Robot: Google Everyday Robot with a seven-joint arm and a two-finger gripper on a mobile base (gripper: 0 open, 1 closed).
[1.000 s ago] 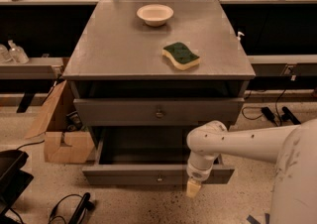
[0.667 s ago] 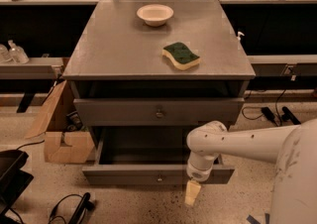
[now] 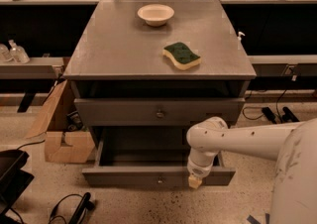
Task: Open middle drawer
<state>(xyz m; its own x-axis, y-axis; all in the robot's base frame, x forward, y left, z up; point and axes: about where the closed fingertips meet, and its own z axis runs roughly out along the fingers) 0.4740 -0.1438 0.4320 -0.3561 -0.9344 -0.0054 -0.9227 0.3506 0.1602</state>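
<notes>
1. Camera view, task thing: the middle drawer [image 3: 129,176] is the low front panel below the upper drawer [image 3: 119,111]. It stands pulled well out of the cabinet, with its knob [image 3: 159,180] at the panel's centre. I judge the opening as good as done.
2. The pincer [image 3: 194,182] hangs at the right part of that front panel, to the right of the knob. I cannot tell whether it touches the panel or sits just in front of it. I also cannot tell whether it is released or clenched.
3. Risk: the arm [image 3: 233,141] crosses above the drawer's right front corner. If I swing away carelessly, the wrist could catch the panel's top edge. That would shove the drawer back in or skew it.
4. Risk: the box is already far out, so pulling further could run it off its stops.
5. Risk: a hard jolt to the cabinet could shift the loose sponge [image 3: 182,55] on the worktop [image 3: 114,44].
6. Containers: the drawer box shows nothing inside where I can see it. It is dark, and the arm hides its right part.
7. The bowl [image 3: 155,14] sits at the back of the worktop, well apart from the sponge. I see nothing in it.
8. A cardboard box [image 3: 67,146] lies open on the floor, left of the cabinet. I cannot make out its contents.
</notes>
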